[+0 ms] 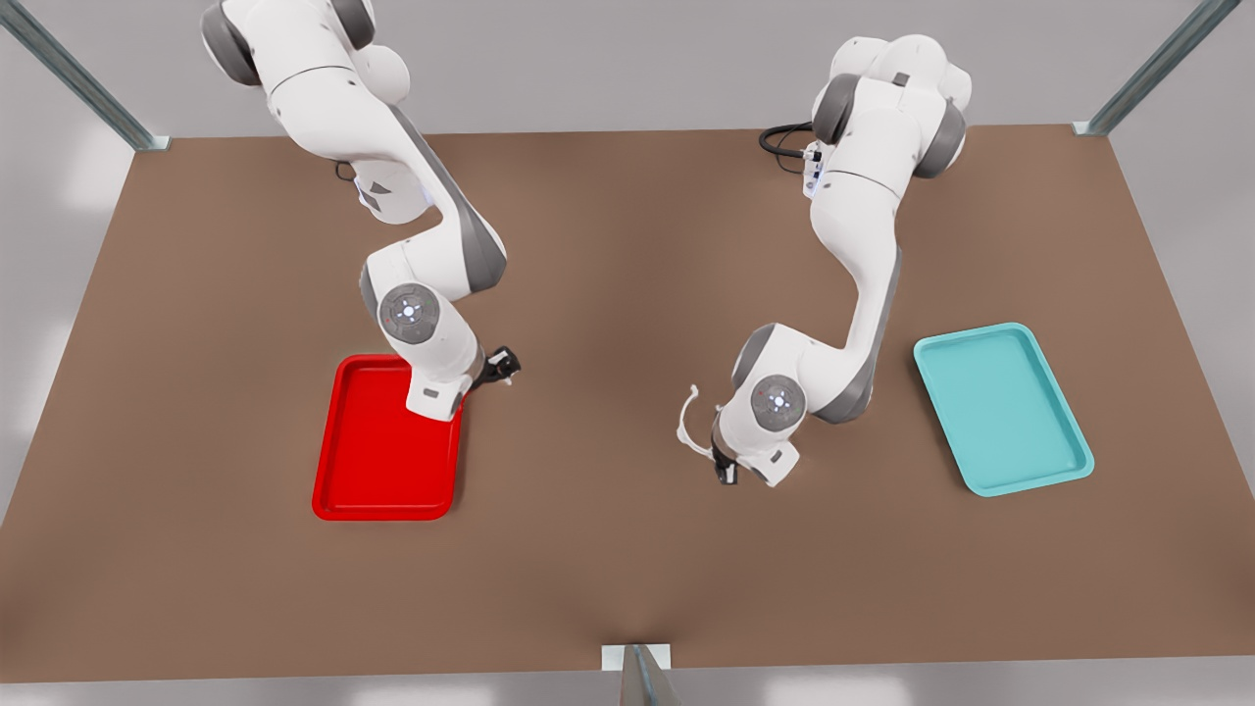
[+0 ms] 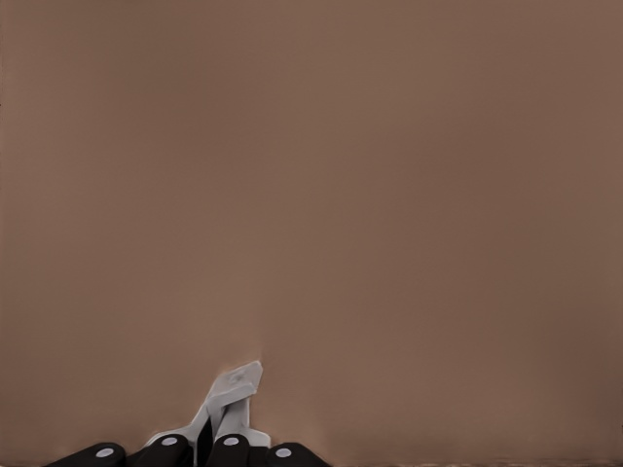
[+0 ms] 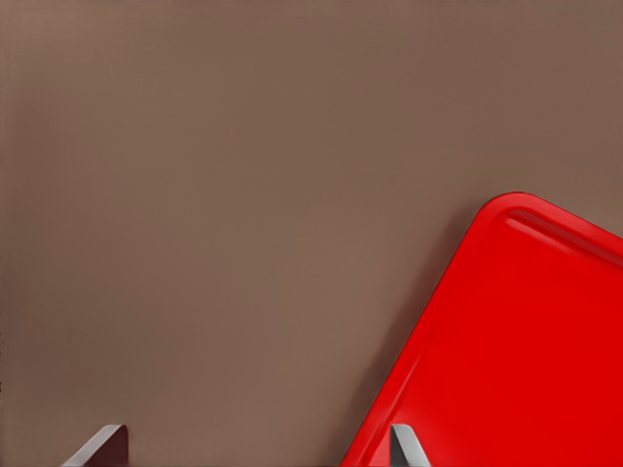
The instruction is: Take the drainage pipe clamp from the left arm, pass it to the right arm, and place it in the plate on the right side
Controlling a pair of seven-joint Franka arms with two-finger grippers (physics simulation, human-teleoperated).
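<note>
The drainage pipe clamp [image 1: 685,428] is a thin white half-ring strap, held above the brown table right of centre in the front view. My left gripper [image 1: 724,473] is shut on its lower end. In the left wrist view one tab of the clamp [image 2: 237,383] sticks out past the closed left gripper [image 2: 200,449]. The plate [image 1: 365,471] is a bright red tray on the front view's left. My right gripper [image 1: 502,367] hovers open at the plate's far right corner with nothing in it. The right wrist view shows the plate's corner [image 3: 526,331] beside the right gripper [image 3: 255,455].
A teal tray [image 1: 1023,428] lies on the table at the front view's right. Metal frame posts stand at the table's far corners, and a bracket [image 1: 635,659] sits at the middle of the near edge. Bare brown tabletop [image 1: 588,294] lies between the two arms.
</note>
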